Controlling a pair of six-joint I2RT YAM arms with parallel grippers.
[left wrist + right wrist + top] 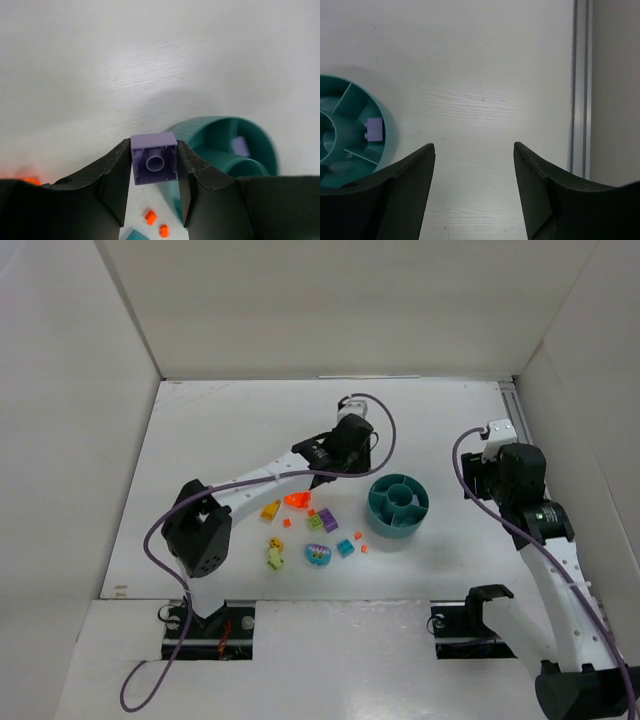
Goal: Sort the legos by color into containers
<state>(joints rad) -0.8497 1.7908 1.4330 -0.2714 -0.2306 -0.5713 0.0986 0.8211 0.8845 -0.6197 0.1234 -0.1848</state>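
We are holding a purple brick (154, 162) in our left claw (154, 150), the fingers pressing its two sides and its hollow underside facing the wrist camera. The claw is hanging near the teal dish (398, 523), on its left and a little beyond it, not over any section. We are keeping our right claw (473, 145) wide apart with nothing between the fingers, above the bare table (230, 430) on the dish's right side. A second purple brick (373, 128) is lying in one wedge section of the dish. The loose bricks are sitting scattered on the table to the dish's left, among them an orange one (297, 500), a yellow one (270, 509), a teal one (345, 547) and a lime one (275, 558).
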